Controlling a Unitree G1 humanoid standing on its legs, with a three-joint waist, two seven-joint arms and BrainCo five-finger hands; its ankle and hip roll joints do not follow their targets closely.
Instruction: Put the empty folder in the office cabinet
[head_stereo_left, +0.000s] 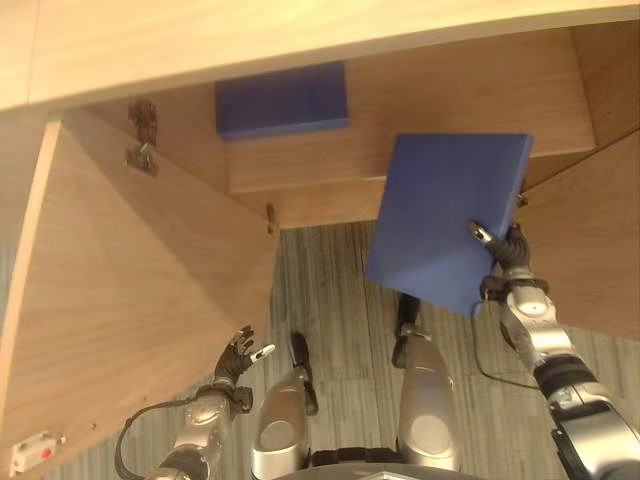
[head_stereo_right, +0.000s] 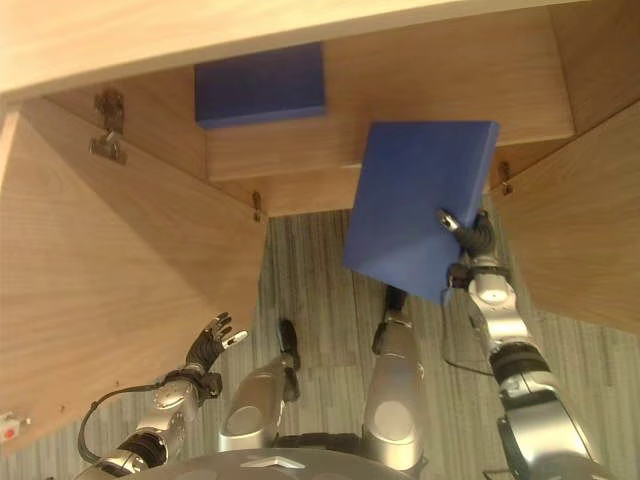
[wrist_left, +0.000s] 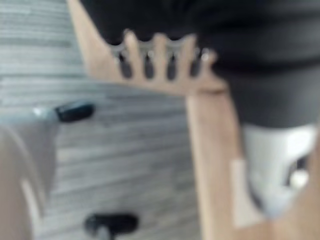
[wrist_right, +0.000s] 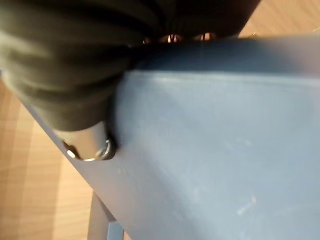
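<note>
The right robot hand (head_stereo_left: 505, 250) pinches the blue folder (head_stereo_left: 445, 215) at its right edge, thumb on the near face, holding it tilted in front of the open cabinet (head_stereo_left: 450, 90). Above and left of that hand, a second blue folder (head_stereo_left: 282, 98) lies on the shelf inside. The left robot hand (head_stereo_left: 238, 355) hangs low beside the open door (head_stereo_left: 130, 290), fingers relaxed and spread.

The folder (head_stereo_left: 445, 220) is plain deep blue, and a second folder (head_stereo_left: 281, 99) on the cabinet shelf matches it. The cabinet (head_stereo_left: 130, 290) is light wood with fine grain (its hinges (head_stereo_left: 143, 135) dull metal). The floor (head_stereo_left: 330, 300) shows grey-green streaked planks.
</note>
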